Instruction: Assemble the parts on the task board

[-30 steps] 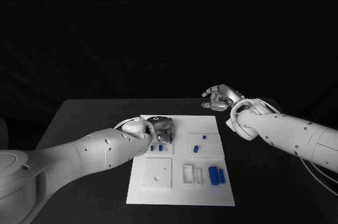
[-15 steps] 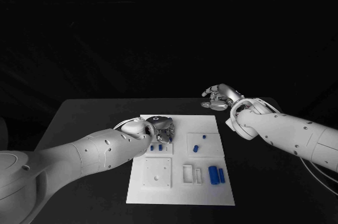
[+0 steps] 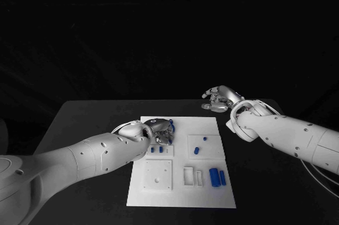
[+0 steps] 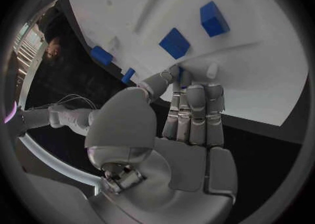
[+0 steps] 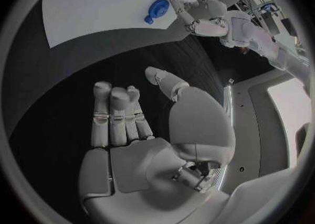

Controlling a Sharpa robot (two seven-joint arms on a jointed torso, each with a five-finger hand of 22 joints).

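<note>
While two blue cylinders (image 3: 217, 176) lie loose at the near edge of the task board (image 3: 212, 198), little looks assembled. Farther on, the left hand (image 3: 161, 129) pinches a small blue part (image 3: 170, 122) over the board's far corner. Beyond, over the tabletop (image 3: 92, 117), the right hand (image 3: 219, 98) waits with fingers apart, holding nothing.

A black table (image 3: 92, 117) carries the white task board (image 3: 212, 195)

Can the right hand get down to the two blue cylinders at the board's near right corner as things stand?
Probably yes. The right hand hovers empty beyond the board, and the blue cylinders lie uncovered; the left hand is busy at the far left.
</note>
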